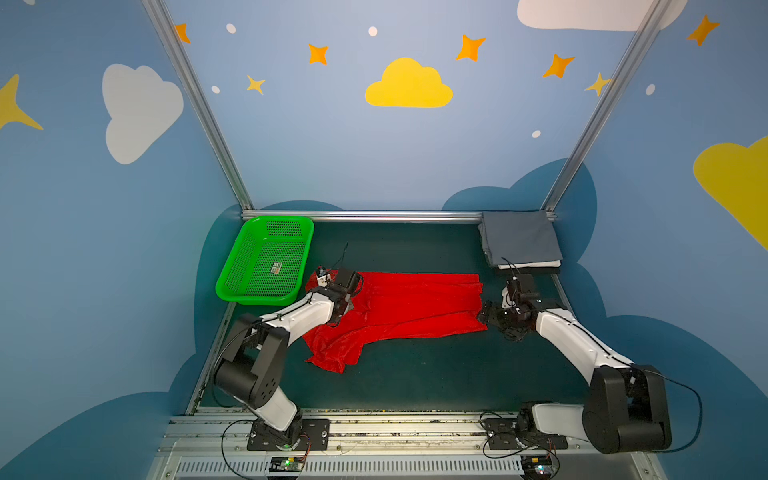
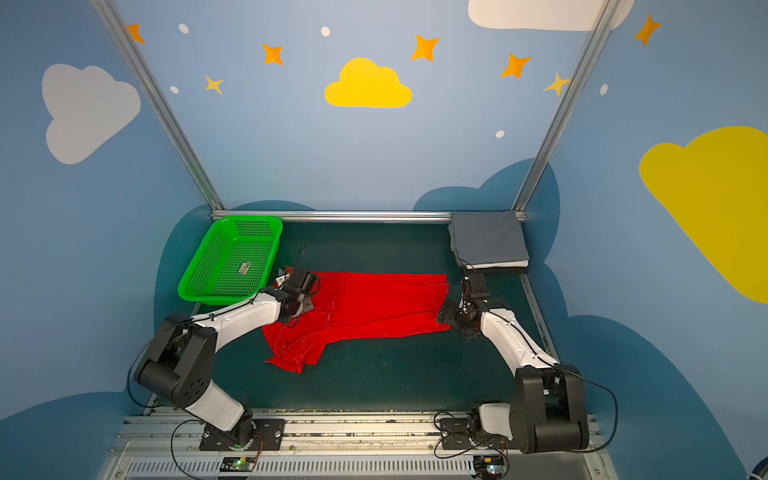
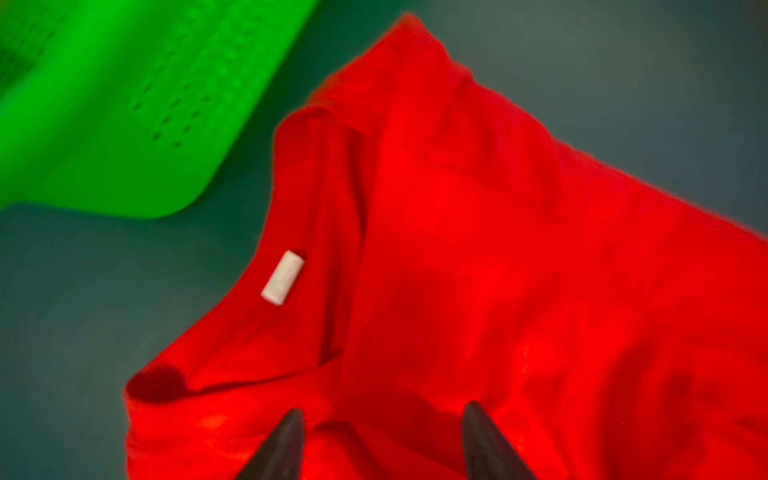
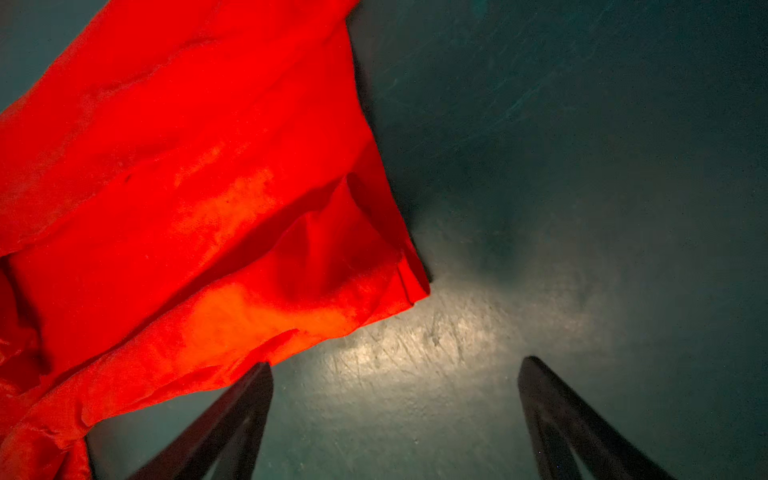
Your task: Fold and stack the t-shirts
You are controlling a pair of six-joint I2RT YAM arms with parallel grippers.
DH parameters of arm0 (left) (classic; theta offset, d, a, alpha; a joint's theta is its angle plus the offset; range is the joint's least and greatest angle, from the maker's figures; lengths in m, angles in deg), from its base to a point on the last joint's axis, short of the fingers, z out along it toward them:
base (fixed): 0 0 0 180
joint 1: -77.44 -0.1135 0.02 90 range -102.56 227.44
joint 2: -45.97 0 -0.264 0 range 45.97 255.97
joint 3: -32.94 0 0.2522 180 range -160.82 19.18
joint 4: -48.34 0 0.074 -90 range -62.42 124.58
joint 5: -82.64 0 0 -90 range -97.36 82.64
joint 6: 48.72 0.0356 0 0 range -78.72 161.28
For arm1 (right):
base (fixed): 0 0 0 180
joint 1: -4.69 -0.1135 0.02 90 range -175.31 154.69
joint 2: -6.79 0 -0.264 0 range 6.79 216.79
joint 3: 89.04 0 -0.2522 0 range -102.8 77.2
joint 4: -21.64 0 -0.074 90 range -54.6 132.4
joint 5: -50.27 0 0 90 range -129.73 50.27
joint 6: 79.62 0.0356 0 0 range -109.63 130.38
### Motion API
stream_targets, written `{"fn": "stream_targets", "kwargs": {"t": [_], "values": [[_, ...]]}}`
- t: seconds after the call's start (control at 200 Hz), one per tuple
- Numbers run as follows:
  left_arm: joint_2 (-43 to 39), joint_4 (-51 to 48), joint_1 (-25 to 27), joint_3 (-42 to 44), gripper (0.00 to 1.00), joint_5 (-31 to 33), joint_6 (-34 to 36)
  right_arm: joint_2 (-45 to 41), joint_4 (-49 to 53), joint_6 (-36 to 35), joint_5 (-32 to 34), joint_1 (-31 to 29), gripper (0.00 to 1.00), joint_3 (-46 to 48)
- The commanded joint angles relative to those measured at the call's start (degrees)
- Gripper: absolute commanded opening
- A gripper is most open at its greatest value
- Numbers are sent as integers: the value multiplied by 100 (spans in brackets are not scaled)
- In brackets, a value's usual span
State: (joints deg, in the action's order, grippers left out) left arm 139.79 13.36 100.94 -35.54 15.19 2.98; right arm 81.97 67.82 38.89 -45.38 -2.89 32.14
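Red t-shirt (image 1: 399, 307) lies rumpled (white label (image 3: 283, 277) showing); grey-topped folded stack (image 1: 519, 243) back-right.

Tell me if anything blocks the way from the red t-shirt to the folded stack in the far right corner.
No loose object lies on the mat between the red t-shirt and the folded stack. Only the right end effector, open, hangs in that gap beside the shirt's edge.

The red t-shirt (image 1: 399, 307) is soft matt cloth with many creases, and its neck label (image 3: 282, 277) looks like white fabric. The basket (image 1: 266, 257) is glossy green plastic with many small holes. The tabletop (image 4: 415, 345) is dark green, matt, and shows fine scratches in the right wrist view. The folded shirts (image 1: 519, 239) are smooth matt cloth. The frame rail (image 1: 361, 215) is brushed metal.
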Motion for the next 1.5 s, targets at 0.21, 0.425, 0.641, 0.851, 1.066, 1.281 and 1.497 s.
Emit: {"fn": "stream_targets", "kwargs": {"t": [0.21,0.425,0.641,0.851,1.066,1.281,1.497], "values": [[91,-457,-9,-12,45,-426,-21,-17,80,-38,11,37,90,19],[295,-604,22,-153,40,-523,-27,49,101,-74,28,38,90,-15],[504,-722,32,-302,14,-480,11,27,148,-100,80,54,90,-37],[284,-789,66,-288,4,-383,-30,6,169,-94,108,59,90,-32],[-171,-730,110,21,4,-381,-77,47,193,-106,115,63,90,-70],[-226,-696,116,206,14,-249,-195,95,159,-100,28,68,90,-56],[-173,-556,-56,137,38,-277,-281,159,150,-100,-32,65,90,-48]]}}
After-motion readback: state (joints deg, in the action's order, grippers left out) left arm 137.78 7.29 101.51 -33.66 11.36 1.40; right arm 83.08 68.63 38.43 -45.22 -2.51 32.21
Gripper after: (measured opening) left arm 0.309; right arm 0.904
